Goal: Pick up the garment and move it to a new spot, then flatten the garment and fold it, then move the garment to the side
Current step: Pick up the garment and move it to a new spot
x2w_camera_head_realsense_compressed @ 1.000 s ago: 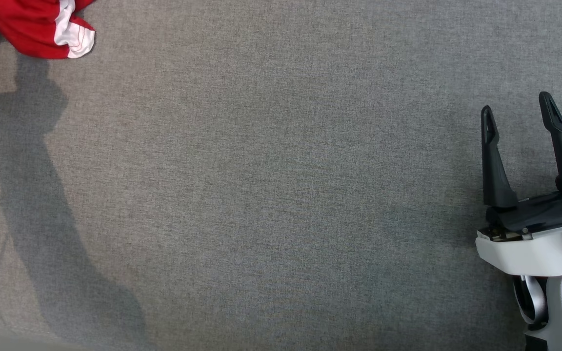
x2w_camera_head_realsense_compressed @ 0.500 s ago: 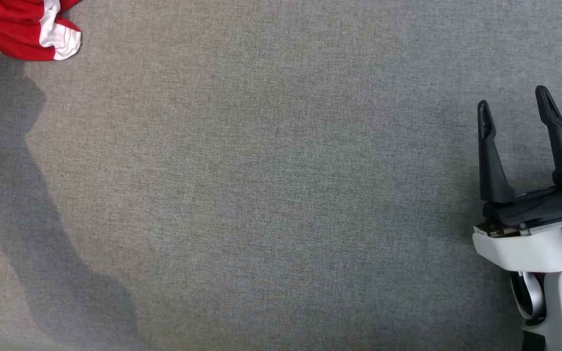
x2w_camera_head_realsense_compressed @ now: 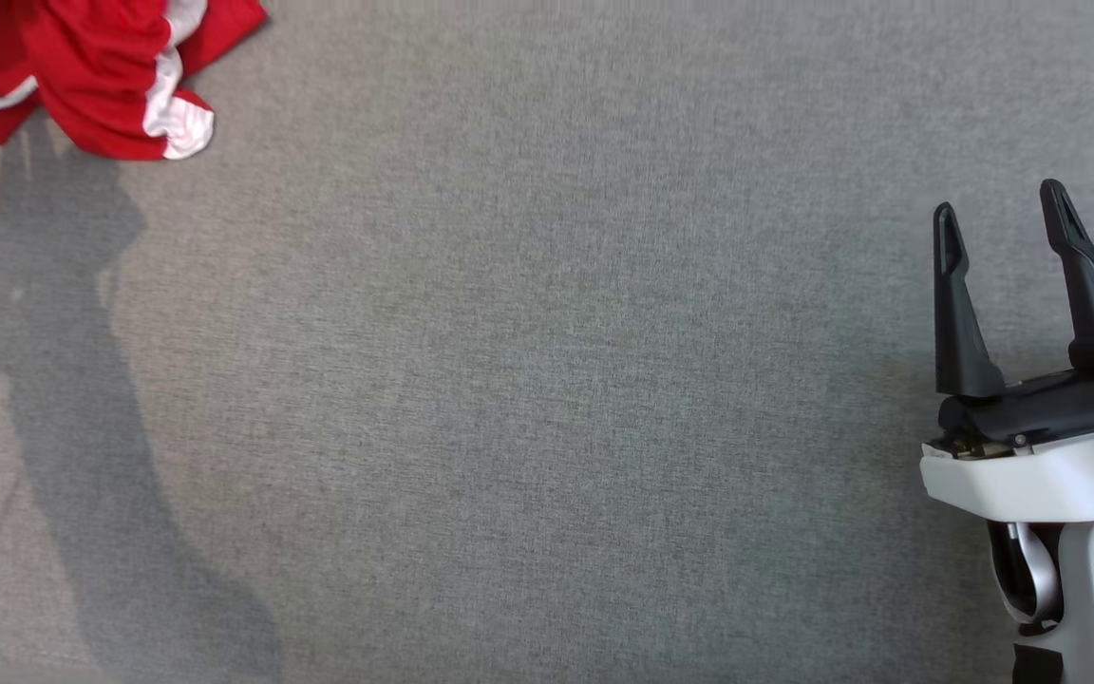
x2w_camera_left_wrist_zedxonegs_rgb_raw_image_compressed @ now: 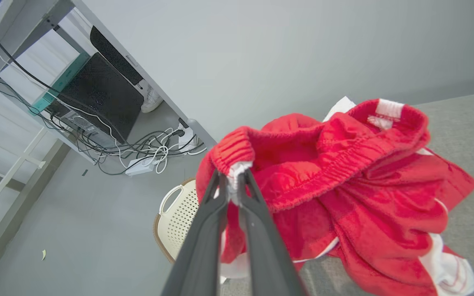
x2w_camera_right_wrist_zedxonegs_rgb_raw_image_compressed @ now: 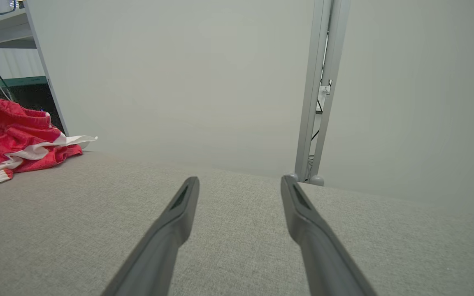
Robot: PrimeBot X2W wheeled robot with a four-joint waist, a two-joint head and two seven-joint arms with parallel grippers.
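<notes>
left gripper (x2w_camera_left_wrist_zedxonegs_rgb_raw_image_compressed: 232, 181) pinched closed, right gripper (x2w_camera_head_realsense_compressed: 998, 201) spread

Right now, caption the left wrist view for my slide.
Left gripper, jaws closed on the elastic waistband of the red garment, with a cream perforated basket beyond it.

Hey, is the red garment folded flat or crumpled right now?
Crumpled: the red garment hangs bunched, its waistband pinched in the left claw.
</notes>
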